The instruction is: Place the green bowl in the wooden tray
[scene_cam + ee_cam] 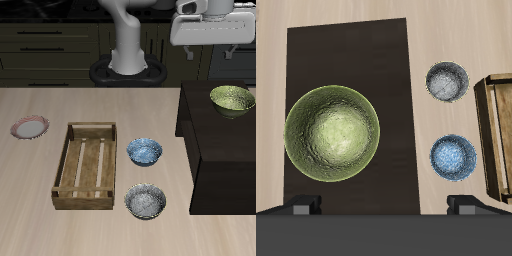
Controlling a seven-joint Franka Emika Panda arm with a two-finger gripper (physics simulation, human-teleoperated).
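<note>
Step in hand, by judgement: reaching for the small round olive-green bowl (232, 99) with the speckled pale-green inside. Not yet grasped, so almost all of the task remains.

Sits in the upper right of the exterior frame, on top of a large black box-shaped stand (215, 150), close to its back corner and raised above the light wooden desk (30, 220). Empty and upright.

Gripper (384, 207) released, the two fingers spread wide and holding nothing. Hangs high above the stand, well apart from the bowl. In the wrist view the bowl lies off the line between the fingers, toward one finger.

To do it well:
- First shift sideways until one finger stands over the rim of the bowl and the other over its inside, then descend straight.
- Pinch the wall of the bowl, not the whole body; looks too wide for the fingers.
- Close firmly, because a thin curved rim can probably slip or tilt.
- Lift straight up and clear before travelling.

Rectangular light-brown wooden tray with slatted bottom (88, 166) waits in the lower left part of the exterior frame, well apart from the stand. Between them a blue patterned bowl (144, 151) and a grey-white speckled bowl (146, 201), both just beside the tray. Carry high over these and lower gently onto the slats.
</note>
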